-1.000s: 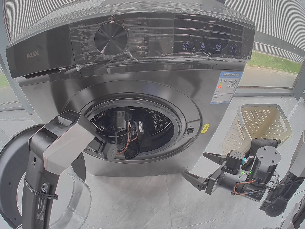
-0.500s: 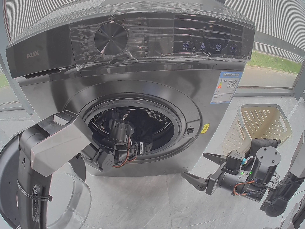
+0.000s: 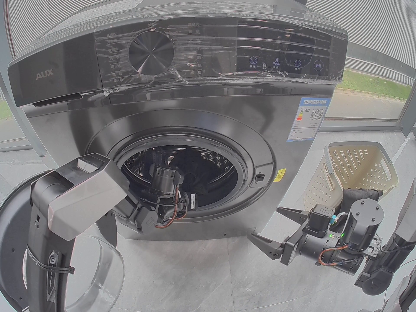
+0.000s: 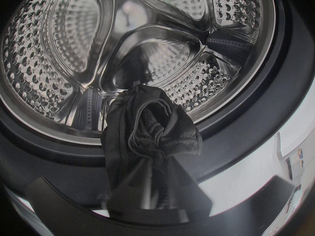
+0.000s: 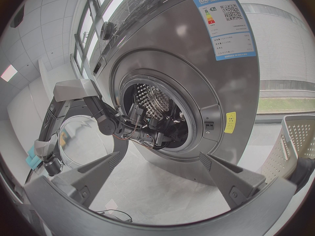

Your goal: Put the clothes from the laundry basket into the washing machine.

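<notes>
black garment [image 4: 151, 131] bunched, clamped in fingers [image 4: 124, 194] | hangs over door seal [image 4: 49, 154] | drum [image 4: 75, 33] behind

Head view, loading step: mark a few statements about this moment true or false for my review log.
1. The washing machine door is swung open. True.
2. The right gripper carries clothing. False: the right gripper is open and empty, above the floor.
3. The left gripper holds a black garment at the mouth of the drum. True.
4. The laundry basket stands on the robot's left. False: the laundry basket is on its right.
</notes>
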### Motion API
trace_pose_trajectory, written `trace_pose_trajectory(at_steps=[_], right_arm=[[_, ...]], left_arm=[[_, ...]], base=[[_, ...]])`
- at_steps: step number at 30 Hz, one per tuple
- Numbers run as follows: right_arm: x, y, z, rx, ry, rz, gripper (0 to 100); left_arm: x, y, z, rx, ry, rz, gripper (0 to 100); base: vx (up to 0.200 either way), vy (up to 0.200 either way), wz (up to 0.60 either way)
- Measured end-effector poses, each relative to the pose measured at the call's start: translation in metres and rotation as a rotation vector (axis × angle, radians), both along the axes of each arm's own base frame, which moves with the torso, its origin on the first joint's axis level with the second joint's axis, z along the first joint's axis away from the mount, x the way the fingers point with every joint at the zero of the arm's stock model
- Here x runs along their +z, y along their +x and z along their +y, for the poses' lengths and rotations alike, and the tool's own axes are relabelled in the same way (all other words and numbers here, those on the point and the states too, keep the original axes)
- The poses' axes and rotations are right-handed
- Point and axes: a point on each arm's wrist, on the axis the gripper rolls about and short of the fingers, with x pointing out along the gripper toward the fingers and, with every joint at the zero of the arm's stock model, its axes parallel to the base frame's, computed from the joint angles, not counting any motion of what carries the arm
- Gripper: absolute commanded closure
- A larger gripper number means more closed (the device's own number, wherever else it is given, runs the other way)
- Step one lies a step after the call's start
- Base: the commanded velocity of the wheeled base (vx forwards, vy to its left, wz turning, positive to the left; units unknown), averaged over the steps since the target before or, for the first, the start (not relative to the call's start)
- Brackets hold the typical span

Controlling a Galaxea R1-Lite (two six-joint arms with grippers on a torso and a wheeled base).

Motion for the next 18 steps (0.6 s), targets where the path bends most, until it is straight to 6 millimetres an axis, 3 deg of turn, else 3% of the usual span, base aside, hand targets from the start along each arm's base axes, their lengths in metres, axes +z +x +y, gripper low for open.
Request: trace_pose_trajectory(at_steps=[4,13,18], right_arm=[[0.0,0.0,0.0,0.0,0.0,0.0,0],[0.0,0.0,0.0,0.002,0.0,0.002,0],[-0.001,0.0,0.001,0.004,0.0,0.004,0]], left_arm=[[0.006,0.006,0.0,0.015,-0.012,-0.031,100],[0.043,0.038,-0.002,0.105,-0.105,-0.26,100],[0.046,0.054,-0.002,0.148,-0.138,-0.352,100]], base=[[0.0,0.0,0.0],[0.0,0.0,0.0],[0.0,0.0,0.0]])
